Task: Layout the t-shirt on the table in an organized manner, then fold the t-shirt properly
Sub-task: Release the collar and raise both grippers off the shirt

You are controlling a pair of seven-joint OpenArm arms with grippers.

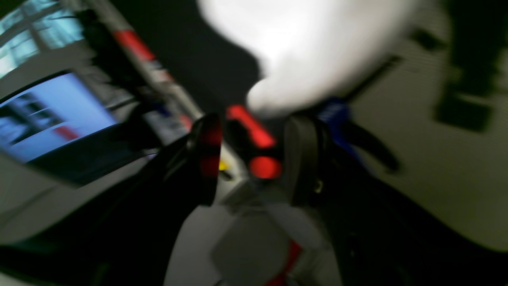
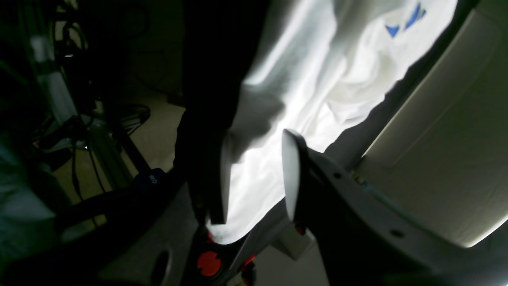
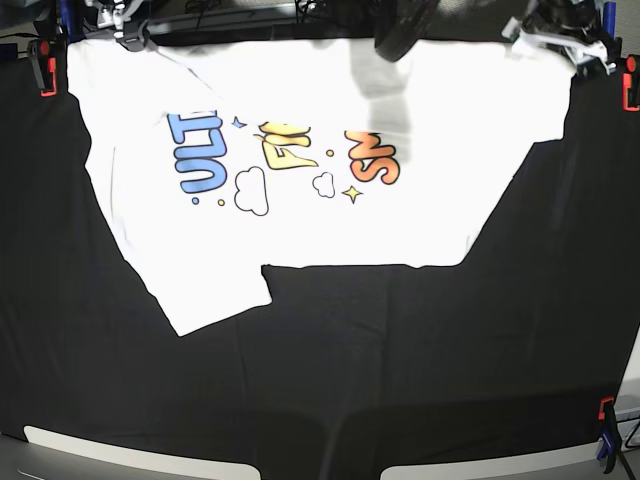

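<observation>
White cotton-look T-shirt with cartoon lettering (image 3: 330, 220) spread across upper half of base view, on black-draped bench (image 3: 400, 340); one sleeve angles lower left. Layout step, apparently. Left end effector (image 1: 254, 159), right end effector (image 2: 256, 178): both apart, empty-looking. Next: regrip top edge, square it before folding.

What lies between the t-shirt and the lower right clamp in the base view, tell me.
Only black tablecloth lies between the t-shirt and the clamp, in the base view.
</observation>
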